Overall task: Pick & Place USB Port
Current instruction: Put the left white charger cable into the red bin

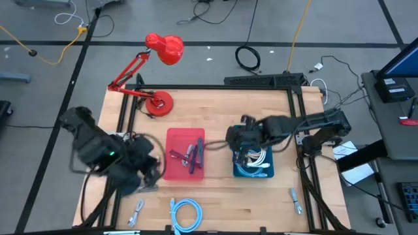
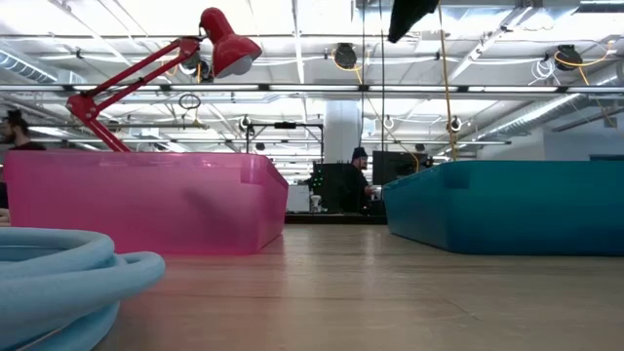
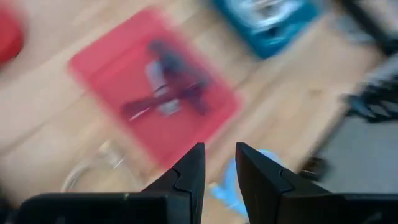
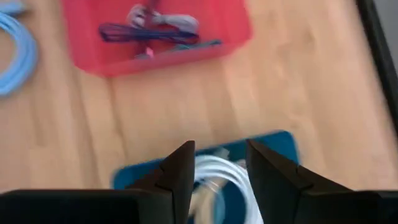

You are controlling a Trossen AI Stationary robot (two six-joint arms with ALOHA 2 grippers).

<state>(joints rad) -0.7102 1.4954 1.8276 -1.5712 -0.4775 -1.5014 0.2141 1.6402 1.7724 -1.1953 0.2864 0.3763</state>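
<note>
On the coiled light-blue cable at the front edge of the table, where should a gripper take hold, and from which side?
Judging by the high view, the light-blue cable lies flat in a loose loop on the bare table. Coming straight down and pinching across one strand of the loop's outer arc looks best, since the open centre leaves room for a finger.

Left claw [image 3: 219,163] slightly open, empty, above blurred red bin [image 3: 155,87] w/ cables [image 3: 168,93]
</note>
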